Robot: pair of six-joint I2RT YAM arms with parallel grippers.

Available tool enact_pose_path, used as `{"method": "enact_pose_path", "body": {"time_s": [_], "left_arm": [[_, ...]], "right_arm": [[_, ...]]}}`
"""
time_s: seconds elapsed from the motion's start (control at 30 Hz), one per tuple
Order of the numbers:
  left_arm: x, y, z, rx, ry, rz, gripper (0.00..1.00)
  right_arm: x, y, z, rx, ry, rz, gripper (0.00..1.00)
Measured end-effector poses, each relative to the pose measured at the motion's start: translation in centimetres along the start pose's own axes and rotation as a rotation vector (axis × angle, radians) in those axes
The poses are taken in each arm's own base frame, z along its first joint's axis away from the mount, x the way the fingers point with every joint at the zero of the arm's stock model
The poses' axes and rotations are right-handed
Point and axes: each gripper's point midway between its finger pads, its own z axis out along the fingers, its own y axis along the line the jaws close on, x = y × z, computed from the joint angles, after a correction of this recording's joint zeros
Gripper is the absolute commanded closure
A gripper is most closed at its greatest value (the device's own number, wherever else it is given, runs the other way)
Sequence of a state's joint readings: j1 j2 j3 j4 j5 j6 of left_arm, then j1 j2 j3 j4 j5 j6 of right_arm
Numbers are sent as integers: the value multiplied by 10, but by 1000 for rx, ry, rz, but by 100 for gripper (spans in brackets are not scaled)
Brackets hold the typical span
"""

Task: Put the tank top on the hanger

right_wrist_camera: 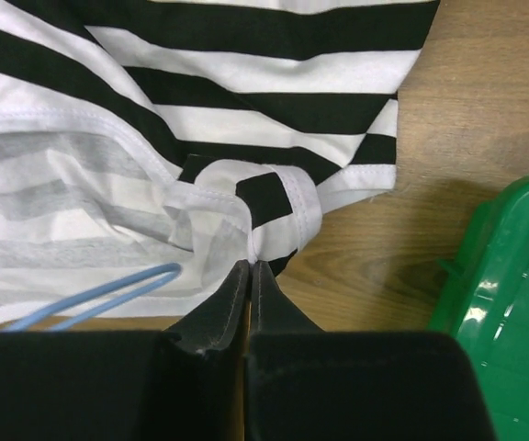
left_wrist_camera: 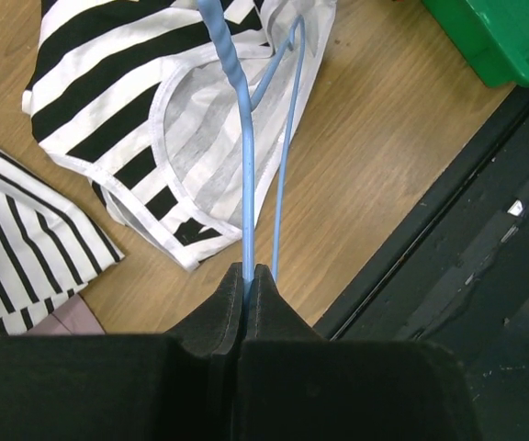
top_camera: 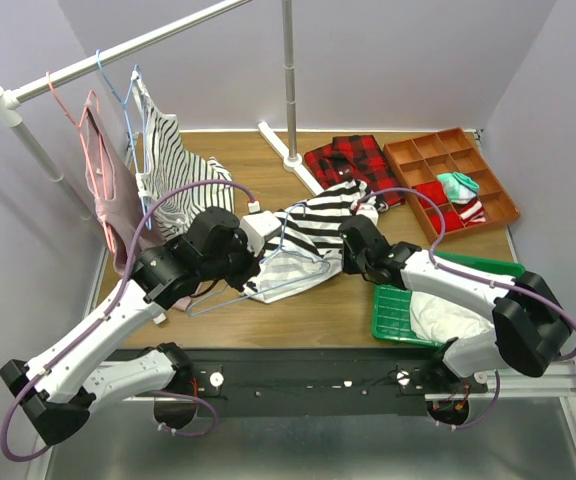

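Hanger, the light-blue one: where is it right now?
The hanger lies near the centre of the top view, between the two arms, pinched in the left pincer, its far end over the tank top.

A: Left arm [top_camera: 98,335]?
B: Reaches from the near left corner toward the middle, left gripper [left_wrist_camera: 248,271] clamped tight on the hanger [left_wrist_camera: 247,184].
A: Right arm [top_camera: 458,280]?
B: Stretches leftward from the near right, right gripper [right_wrist_camera: 250,266] pinched together on the tank top [right_wrist_camera: 274,101]

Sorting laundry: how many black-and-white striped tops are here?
2: the tank top on the table mid-scene; a finer-striped top hanging from the left rail. More could be hidden.
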State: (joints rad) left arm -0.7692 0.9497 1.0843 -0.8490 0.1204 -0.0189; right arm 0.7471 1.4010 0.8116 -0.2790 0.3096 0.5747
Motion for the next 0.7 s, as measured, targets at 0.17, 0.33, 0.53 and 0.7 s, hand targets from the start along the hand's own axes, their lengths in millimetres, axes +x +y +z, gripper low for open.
{"method": "enact_pose_path", "body": {"time_s": [0.17, 0.33, 0.53, 0.7], "left_arm": [[-6, -3, 10, 13, -3, 12, 100], [-14, -4, 18, 8, -21, 24, 100], [-28, -8, 22, 7, -75, 30, 100], [-35, -20, 32, 37, -115, 12, 100]], "right_arm": [[-12, 7, -2, -12, -17, 6, 99], [-22, 13, -11, -33, -24, 8, 99], [-29, 18, -25, -65, -22, 8, 99], [-40, 22, -34, -71, -32, 10, 99]]}}
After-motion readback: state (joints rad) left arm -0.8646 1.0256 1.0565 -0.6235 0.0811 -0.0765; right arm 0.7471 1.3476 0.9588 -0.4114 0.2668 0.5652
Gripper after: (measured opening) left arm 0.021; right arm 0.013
